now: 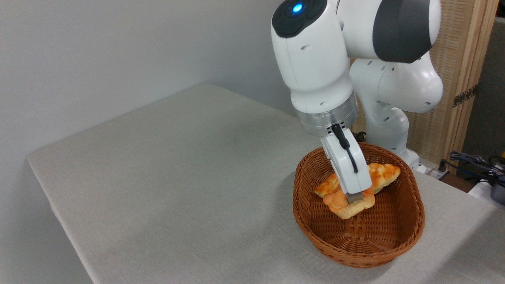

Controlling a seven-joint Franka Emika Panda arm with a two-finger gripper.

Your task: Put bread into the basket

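A grey cloth-covered table (165, 169) fills the scene. The oval brown woven wicker basket (410, 221) sits at its near right. Inside the basket, a long braided golden loaf (384, 173) lies toward the far side. The white gripper (355, 202) reaches down into the basket, its tip on the small round golden-orange bun (344, 205). Whether its jaws clasp the bun cannot be told.

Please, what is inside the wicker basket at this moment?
Inside the basket are the round bun, with the gripper at it, and a long braided loaf behind. The gripper covers the loaf's middle.
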